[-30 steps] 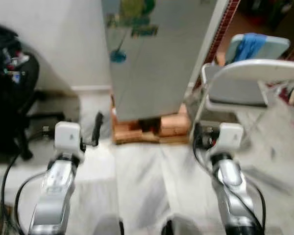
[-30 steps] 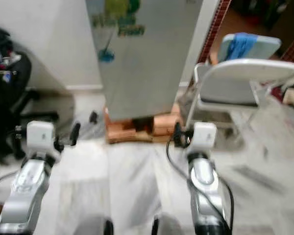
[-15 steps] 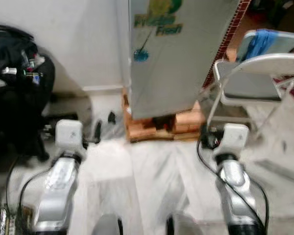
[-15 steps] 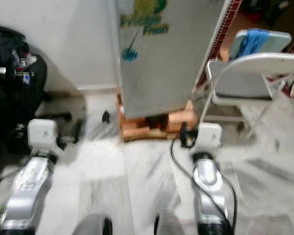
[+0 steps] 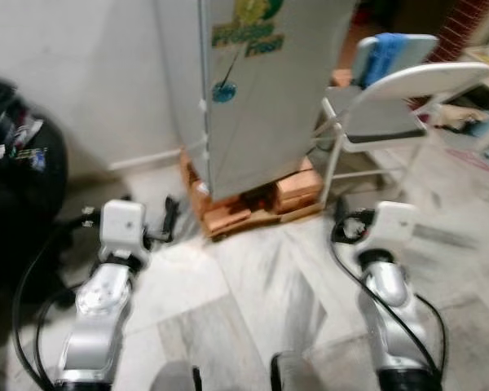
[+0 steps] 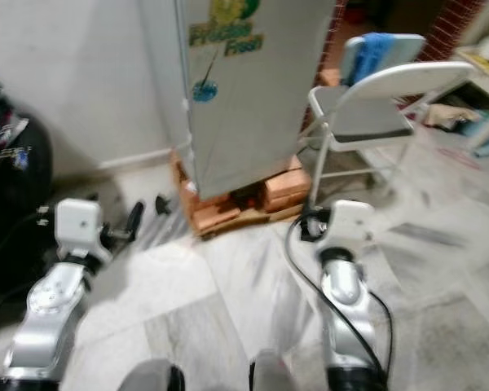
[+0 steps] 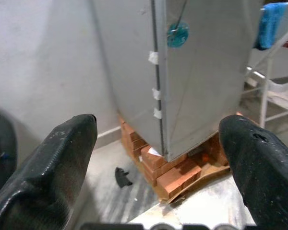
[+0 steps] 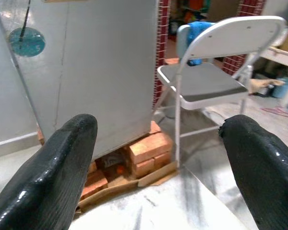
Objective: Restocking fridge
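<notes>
ahead of our spread, empty left gripper (image 7: 158, 143) and right gripper (image 8: 158, 143), the fridge (image 5: 269, 90) looks heavy, rigid; we'd grip its door edge (image 7: 158, 96).

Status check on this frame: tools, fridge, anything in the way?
Left tool and right tool open, empty. Fridge ahead, door shut, raised on bricks. Folding chair close beside it on the right.

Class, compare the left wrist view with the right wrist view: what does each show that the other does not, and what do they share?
Left wrist view alone: bits of white tape down the fridge's corner edge, and a small black object on the floor. Right wrist view alone: the folding chair's white backrest. Both: the grey fridge standing on bricks, its teal round sticker, and the blue cloth.
</notes>
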Robot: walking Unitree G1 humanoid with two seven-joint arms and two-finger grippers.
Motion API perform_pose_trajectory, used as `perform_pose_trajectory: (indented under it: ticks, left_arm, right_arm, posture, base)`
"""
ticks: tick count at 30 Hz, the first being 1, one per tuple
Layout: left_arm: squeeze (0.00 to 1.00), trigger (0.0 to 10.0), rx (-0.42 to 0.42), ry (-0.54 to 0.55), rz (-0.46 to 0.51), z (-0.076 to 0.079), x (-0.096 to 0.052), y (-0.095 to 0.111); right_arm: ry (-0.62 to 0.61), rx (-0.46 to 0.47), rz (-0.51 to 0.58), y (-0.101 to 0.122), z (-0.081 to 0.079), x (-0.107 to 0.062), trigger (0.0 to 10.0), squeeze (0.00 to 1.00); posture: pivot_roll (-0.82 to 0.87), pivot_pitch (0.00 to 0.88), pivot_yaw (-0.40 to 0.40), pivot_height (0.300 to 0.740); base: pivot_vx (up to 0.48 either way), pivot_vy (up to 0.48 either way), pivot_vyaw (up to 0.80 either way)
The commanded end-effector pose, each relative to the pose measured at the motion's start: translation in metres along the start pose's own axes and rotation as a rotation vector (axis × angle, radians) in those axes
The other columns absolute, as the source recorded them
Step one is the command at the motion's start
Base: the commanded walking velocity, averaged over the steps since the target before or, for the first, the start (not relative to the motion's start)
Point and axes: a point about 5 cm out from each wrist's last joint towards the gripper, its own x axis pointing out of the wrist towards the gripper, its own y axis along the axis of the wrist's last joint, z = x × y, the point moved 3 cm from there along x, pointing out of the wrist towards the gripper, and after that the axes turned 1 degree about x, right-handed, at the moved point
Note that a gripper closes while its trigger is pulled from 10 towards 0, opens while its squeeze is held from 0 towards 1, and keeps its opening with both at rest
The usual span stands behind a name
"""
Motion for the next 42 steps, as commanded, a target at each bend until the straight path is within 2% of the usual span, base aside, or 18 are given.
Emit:
perform_pose_trajectory:
  ticks: [1, 8, 21, 39, 40, 42]
  left_arm:
    - [0.00, 10.0, -0.013, -0.035, 0.012, 0.0098, 0.0011, 0.0025]
    - [0.00, 10.0, -0.021, -0.038, 0.009, 0.0095, 0.0004, 0.0012]
    - [0.00, 10.0, 0.021, -0.058, 0.020, 0.0132, 0.0001, 0.0018]
    - [0.00, 10.0, 0.050, -0.069, 0.026, 0.0132, 0.0005, 0.0010]
    - [0.00, 10.0, 0.013, -0.071, 0.018, 0.0137, 0.0009, 0.0000]
    - [0.00, 10.0, -0.010, -0.070, 0.017, 0.0130, 0.0010, -0.0001]
  right_arm:
    - [-0.010, -0.014, 0.008, 0.0045, 0.0066, 0.0011, 10.0, 0.00]
    - [0.002, -0.008, 0.014, 0.0065, 0.0032, 0.0028, 10.0, 0.00]
    - [0.014, -0.002, 0.026, 0.0095, 0.0005, 0.0045, 10.0, 0.00]
    - [0.009, -0.067, 0.040, 0.0105, -0.0019, 0.0074, 10.0, 0.00]
    - [0.008, -0.077, 0.043, 0.0110, -0.0019, 0.0082, 10.0, 0.00]
    - [0.008, -0.085, 0.045, 0.0113, -0.0021, 0.0084, 10.0, 0.00]
  posture:
    - [0.01, 0.086, -0.005, 0.740]
    - [0.01, 0.080, -0.010, 0.740]
    - [0.01, 0.081, -0.013, 0.740]
    - [0.01, 0.076, -0.018, 0.740]
    - [0.01, 0.077, -0.019, 0.740]
    - [0.01, 0.077, -0.019, 0.740]
  base:
    - [0.000, 0.458, -0.80]
    - [0.000, 0.459, -0.80]
    - [0.040, 0.429, -0.76]
    - [0.432, 0.039, 0.00]
    - [0.465, 0.000, 0.00]
    - [0.446, 0.000, 0.00]
